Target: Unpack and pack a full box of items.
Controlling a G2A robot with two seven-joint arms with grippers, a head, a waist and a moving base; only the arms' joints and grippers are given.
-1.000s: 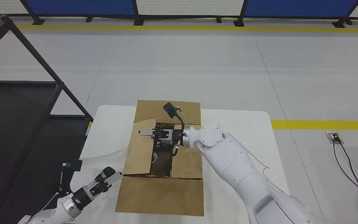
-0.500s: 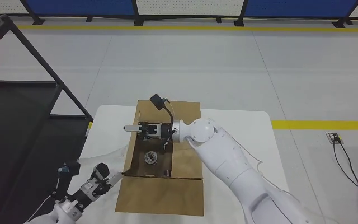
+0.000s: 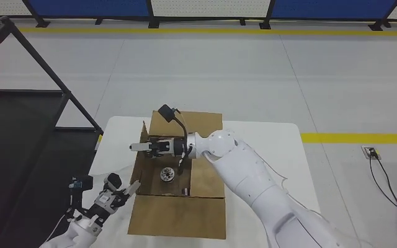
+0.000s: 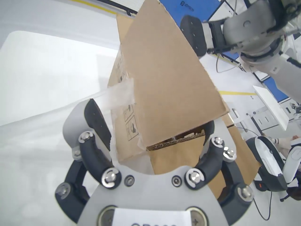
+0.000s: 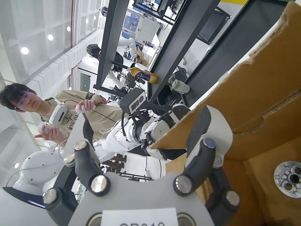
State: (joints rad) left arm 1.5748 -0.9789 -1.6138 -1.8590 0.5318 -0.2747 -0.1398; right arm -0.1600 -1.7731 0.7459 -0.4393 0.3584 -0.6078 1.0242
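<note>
So, box [image 3: 177, 216] sits open on the surface [image 3: 267, 142], right gripper [image 3: 141, 147] at its side flap [image 4: 164, 71], left gripper [image 3: 127, 186] by a corner, both with fingers [image 4: 96, 121] spread. Wrist views add clear tape [image 4: 120, 92] outside, metal disc [image 5: 288, 179] inside.

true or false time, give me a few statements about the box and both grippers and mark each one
1. The cardboard box has its flaps open. True.
2. A round metal part lies inside the box. True.
3. The left gripper holds the metal part. False: it is open, outside the box at a corner.
4. The right gripper is shut. False: it is open, at the edge of a raised flap.
</note>
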